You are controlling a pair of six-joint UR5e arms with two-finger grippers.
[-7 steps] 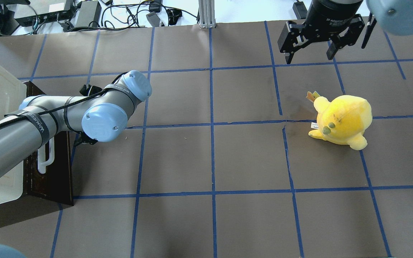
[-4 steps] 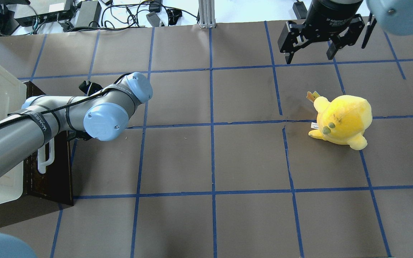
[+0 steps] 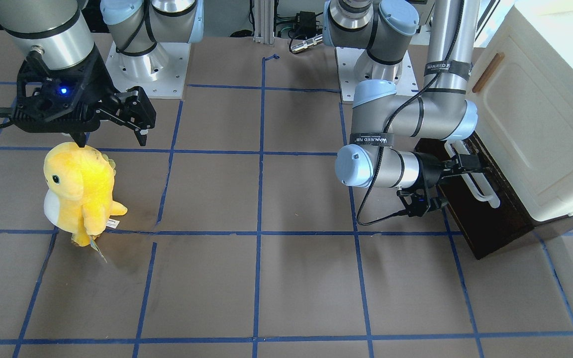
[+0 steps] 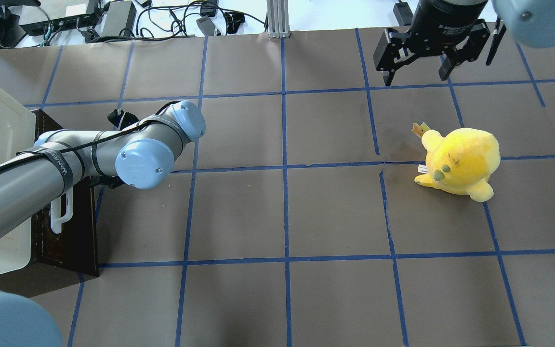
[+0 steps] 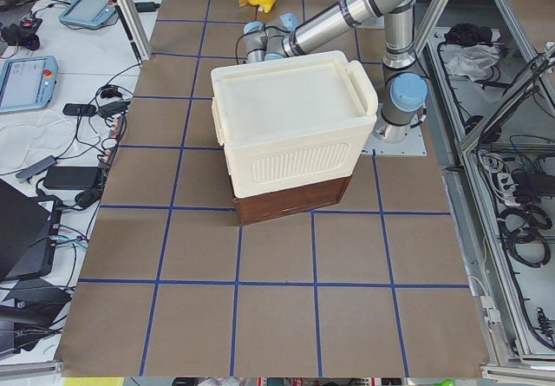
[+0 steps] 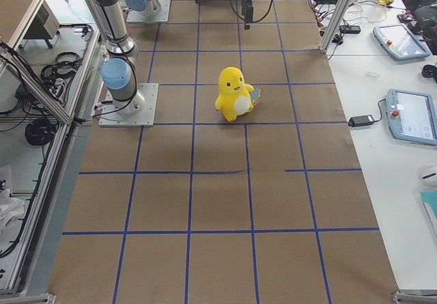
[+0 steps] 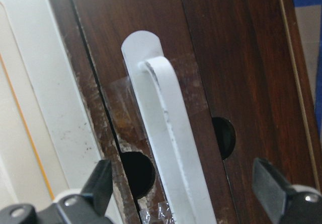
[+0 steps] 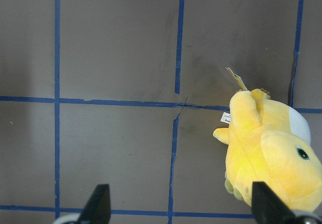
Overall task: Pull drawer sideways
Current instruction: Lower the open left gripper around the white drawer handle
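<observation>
The dark brown drawer [image 3: 485, 219] sits shut at the bottom of the cabinet, its long white bar handle [image 3: 475, 174] on the front. In the left wrist view the handle [image 7: 166, 133] runs between my left gripper's open fingers [image 7: 100, 183], which do not touch it. My left gripper [image 3: 460, 184] is right at the drawer front. In the overhead view the drawer [image 4: 65, 236] and handle [image 4: 60, 214] show, but the arm hides the gripper. My right gripper [image 4: 417, 72] hangs open and empty far from the drawer.
A cream-white cabinet [image 3: 540, 124] with a small brown wooden handle [image 3: 488, 72] stands over the drawer. A yellow plush toy [image 4: 460, 161] stands below my right gripper, also in the right wrist view [image 8: 271, 153]. Brown table paper carries a blue tape grid.
My left arm's wrist has shifted slightly to the right in the overhead view. The drawer and the right arm have not visibly moved.
</observation>
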